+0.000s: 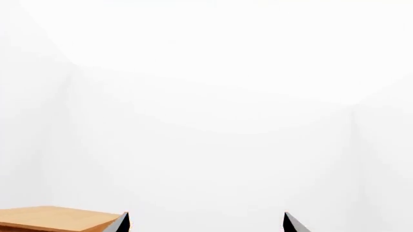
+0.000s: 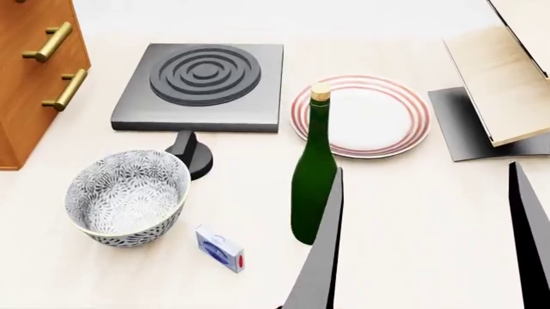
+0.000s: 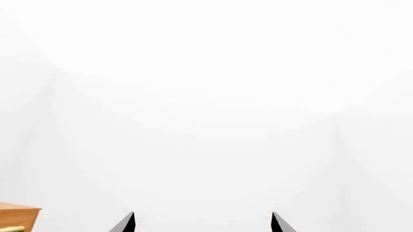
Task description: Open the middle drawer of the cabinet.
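The orange-brown cabinet (image 2: 22, 109) stands at the table's far left, its top cut off by the head view's edge. Two brass bar handles show on its front. The higher one (image 2: 47, 42) seems to belong to the middle drawer (image 2: 19, 29), the lower one (image 2: 67, 89) to the drawer beneath. My right gripper (image 2: 427, 166) is open at the lower right, far from the cabinet, with nothing between its fingers. In its wrist view my right gripper (image 3: 202, 215) is open, a cabinet corner (image 3: 16, 217) off to one side. My left gripper (image 1: 206, 215) is open with the cabinet's top (image 1: 58, 220) low at the left of its wrist view.
A patterned bowl (image 2: 127, 196), a small box (image 2: 219, 248), a green bottle (image 2: 313, 174), a black stove plate (image 2: 202, 84) with its knob (image 2: 193, 153), a striped plate (image 2: 365, 116) and a pale wood rack (image 2: 503, 77) stand on the table.
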Controlling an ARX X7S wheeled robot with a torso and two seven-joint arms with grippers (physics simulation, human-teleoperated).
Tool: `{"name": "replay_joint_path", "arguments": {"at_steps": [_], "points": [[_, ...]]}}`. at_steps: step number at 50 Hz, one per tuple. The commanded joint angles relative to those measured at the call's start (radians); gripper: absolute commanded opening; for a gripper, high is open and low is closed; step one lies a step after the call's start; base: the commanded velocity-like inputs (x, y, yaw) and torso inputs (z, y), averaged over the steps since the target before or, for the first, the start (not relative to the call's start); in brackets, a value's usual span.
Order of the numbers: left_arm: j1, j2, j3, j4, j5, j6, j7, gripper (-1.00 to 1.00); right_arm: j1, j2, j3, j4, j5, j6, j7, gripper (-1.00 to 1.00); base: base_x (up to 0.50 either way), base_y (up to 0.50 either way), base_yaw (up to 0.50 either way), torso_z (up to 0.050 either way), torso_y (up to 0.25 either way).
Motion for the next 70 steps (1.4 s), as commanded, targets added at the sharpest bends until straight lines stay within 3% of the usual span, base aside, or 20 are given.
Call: {"name": "replay_joint_path", "arguments": {"at_steps": [1,57,70], "points": [[0.006,-0.025,0.025,-0.010,0.004,0.033,-0.019,1.00,0.178,0.006,-0.211,0.000,-0.015,-0.026,0.092,1.00,0.50,0.00,0.00,0.000,0.000],[0.005,-0.070,0.081,-0.042,0.031,0.082,-0.057,1.00,0.162,-0.002,-0.186,0.003,0.020,-0.023,0.083,1.00,0.50,0.00,0.00,0.000,0.001],[0.038,-0.101,0.113,-0.124,0.154,0.110,-0.034,1.00,0.126,-0.004,-0.153,0.022,0.030,-0.023,0.071,1.00,0.03,0.00,0.00,0.000,0.000]]}}
